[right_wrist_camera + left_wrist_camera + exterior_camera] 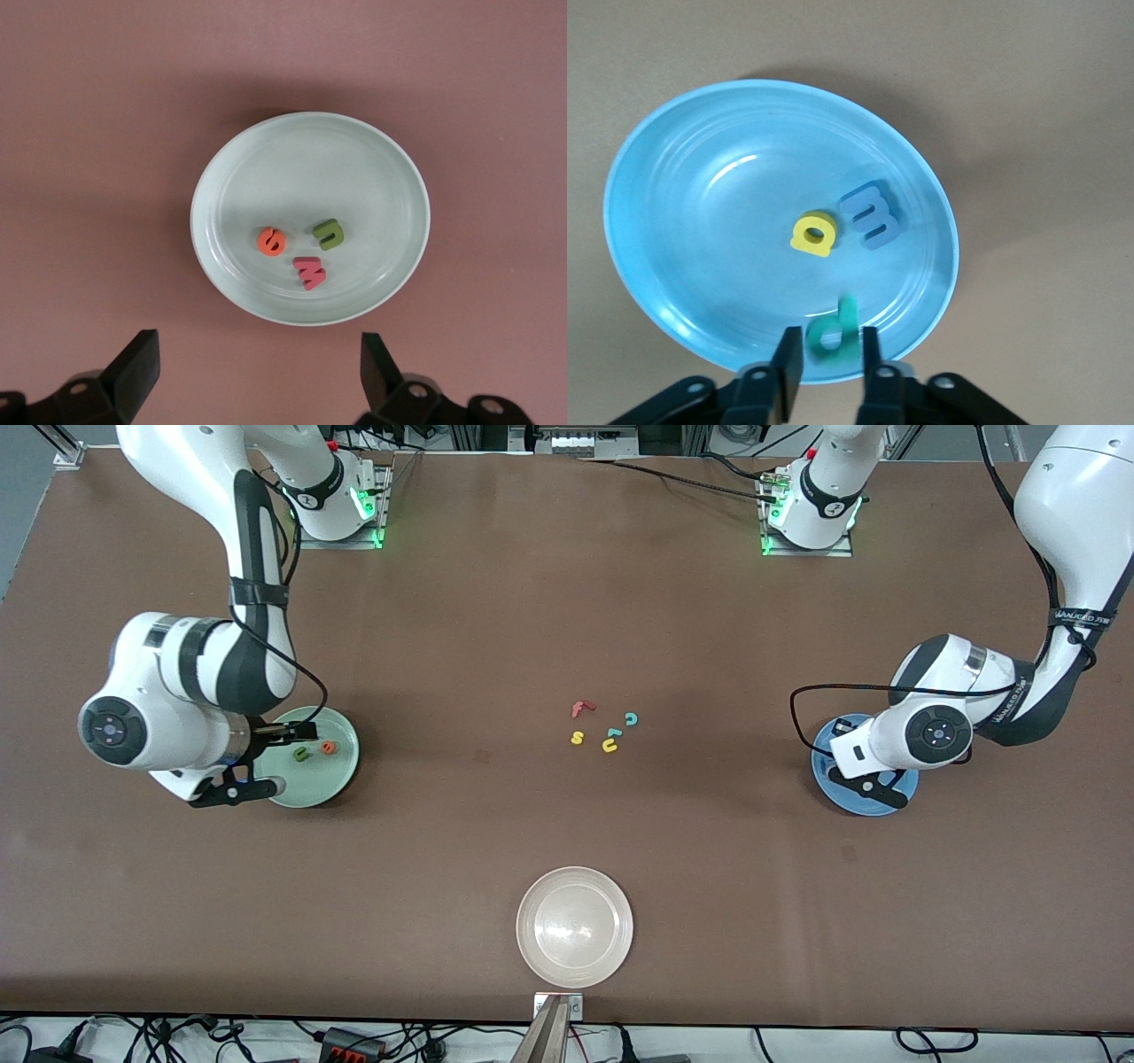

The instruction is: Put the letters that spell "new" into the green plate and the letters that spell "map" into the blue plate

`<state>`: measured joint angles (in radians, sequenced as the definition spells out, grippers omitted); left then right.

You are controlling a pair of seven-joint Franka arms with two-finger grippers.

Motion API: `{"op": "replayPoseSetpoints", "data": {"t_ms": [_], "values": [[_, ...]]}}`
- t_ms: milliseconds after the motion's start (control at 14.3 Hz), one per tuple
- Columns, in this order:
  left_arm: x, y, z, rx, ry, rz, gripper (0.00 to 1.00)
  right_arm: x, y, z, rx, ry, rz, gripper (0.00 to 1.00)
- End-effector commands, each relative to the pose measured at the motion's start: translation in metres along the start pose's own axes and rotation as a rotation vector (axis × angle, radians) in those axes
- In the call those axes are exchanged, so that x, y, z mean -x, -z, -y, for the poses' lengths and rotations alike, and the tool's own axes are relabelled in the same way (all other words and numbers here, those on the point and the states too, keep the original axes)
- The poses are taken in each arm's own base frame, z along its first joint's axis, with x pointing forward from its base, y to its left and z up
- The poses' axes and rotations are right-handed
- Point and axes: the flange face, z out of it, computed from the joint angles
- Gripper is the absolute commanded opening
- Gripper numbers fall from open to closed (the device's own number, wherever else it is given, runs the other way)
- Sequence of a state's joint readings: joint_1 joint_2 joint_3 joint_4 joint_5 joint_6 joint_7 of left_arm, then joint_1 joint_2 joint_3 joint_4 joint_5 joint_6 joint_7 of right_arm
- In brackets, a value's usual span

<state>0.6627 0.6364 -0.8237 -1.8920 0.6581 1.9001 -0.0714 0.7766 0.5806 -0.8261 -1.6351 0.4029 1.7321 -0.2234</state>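
The green plate (341, 784) (372, 177) holds the olive n (330, 233) (302, 755), the orange e (272, 241) (330, 747) and the pink-red w (310, 272). My right gripper (257, 372) (266, 762) hangs open and empty over the plate's rim at the right arm's end of the table. The blue plate (700, 221) (850, 802) holds the blue m (870, 214) and the yellow a (813, 234). My left gripper (828, 359) (864, 766) is over this plate, its jaws parted, with the blurred teal p (835, 330) loose between them above the plate's inner rim.
Several loose letters lie mid-table: a red f (581, 708), a teal c (631, 718), a yellow s (577, 737) and a yellow u (609, 746). A whitish clear plate (532, 926) sits nearest the front camera.
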Motion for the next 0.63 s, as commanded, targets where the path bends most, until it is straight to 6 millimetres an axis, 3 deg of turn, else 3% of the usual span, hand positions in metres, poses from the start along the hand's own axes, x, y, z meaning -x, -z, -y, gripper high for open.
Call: {"op": "replayPoseSetpoints", "data": {"t_ms": [0, 210, 420, 560], "values": [[0.003, 0.016, 0.000, -0.034, -0.008, -0.020, 1.00, -0.001, 0.020, -0.001, -0.057, -0.082, -0.010, 1.00], [-0.001, 0.043, -0.012, -0.037, -0.016, -0.060, 1.00, -0.001, 0.033, -0.005, -0.079, -0.095, -0.027, 1.00], [0.000, 0.103, -0.020, -0.062, -0.009, -0.039, 1.00, -0.003, 0.036, -0.001, -0.089, -0.138, -0.031, 1.00], [0.004, 0.146, -0.028, -0.060, -0.007, -0.043, 1.00, -0.003, 0.054, 0.005, -0.115, -0.170, -0.046, 1.00]]}}
